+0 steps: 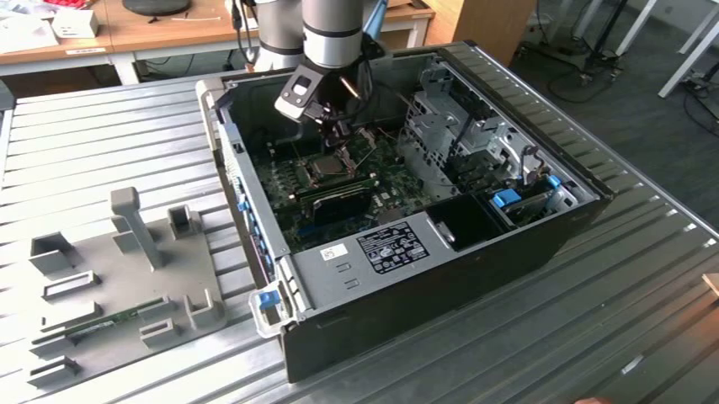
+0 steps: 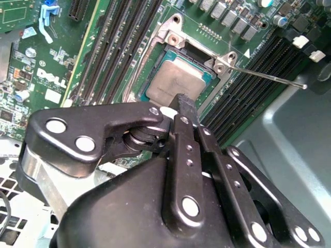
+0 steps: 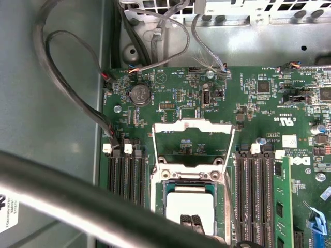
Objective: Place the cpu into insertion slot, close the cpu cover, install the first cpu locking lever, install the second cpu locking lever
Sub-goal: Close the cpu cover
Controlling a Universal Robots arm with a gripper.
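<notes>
The cpu (image 2: 176, 80) lies flat in the insertion slot (image 2: 192, 51) on the green board, its silver top showing in both wrist views (image 3: 189, 201). The cpu cover (image 3: 192, 125) is swung open away from the slot, and the board shows through its window. A thin locking lever (image 2: 269, 77) sticks out sideways from the slot's corner, unlatched. My gripper (image 2: 183, 101) is shut with nothing in it, its tips just over the cpu's near edge; touching or not, I cannot tell. In the exterior view my gripper (image 1: 337, 126) reaches down into the open computer case above the cpu (image 1: 326, 166).
Black memory slots (image 2: 119, 46) flank the insertion slot, and a green memory stick (image 3: 281, 206) stands in one. Cables (image 3: 67, 93) run along the case wall, and a thick dark cable (image 3: 77, 206) crosses close by. A metal drive cage (image 1: 472, 135) stands beside the board. A grey fixture plate (image 1: 124, 278) lies at the exterior view's left.
</notes>
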